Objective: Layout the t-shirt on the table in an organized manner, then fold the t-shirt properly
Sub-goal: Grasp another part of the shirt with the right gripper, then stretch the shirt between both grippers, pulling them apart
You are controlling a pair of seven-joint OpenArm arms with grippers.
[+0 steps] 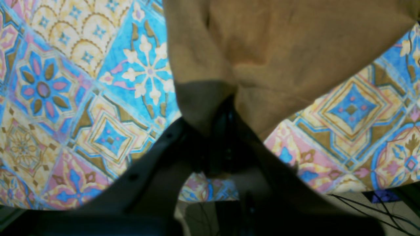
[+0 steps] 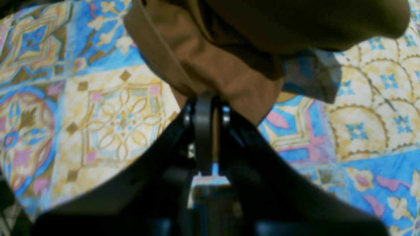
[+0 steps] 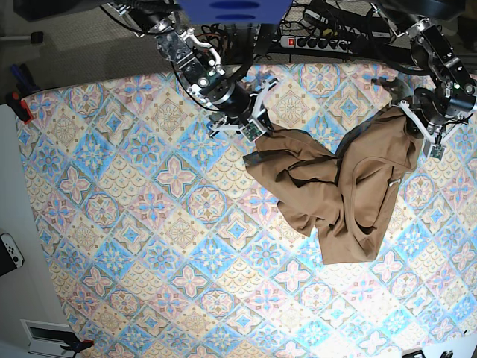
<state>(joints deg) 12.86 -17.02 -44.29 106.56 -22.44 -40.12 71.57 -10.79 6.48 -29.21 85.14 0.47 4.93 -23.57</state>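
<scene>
The t-shirt (image 3: 350, 190) is showing plain tan-brown, with a small white tag (image 3: 393, 183). The table (image 3: 149, 246) is wearing diamond tiles of blue, pink and cream florals. The grippers' fingers (image 2: 203, 131) are showing black.

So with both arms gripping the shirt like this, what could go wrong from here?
1. The plain tan fabric t-shirt hangs bunched and twisted between the two holds, so pulling apart may tighten the tangle rather than spread it.
2. The left gripper pinches only a small bunch of cloth, so it might slip out.
3. The right gripper holds a folded edge, possibly several layers, which could keep the shirt doubled on the floral diamond-tiled table.
</scene>
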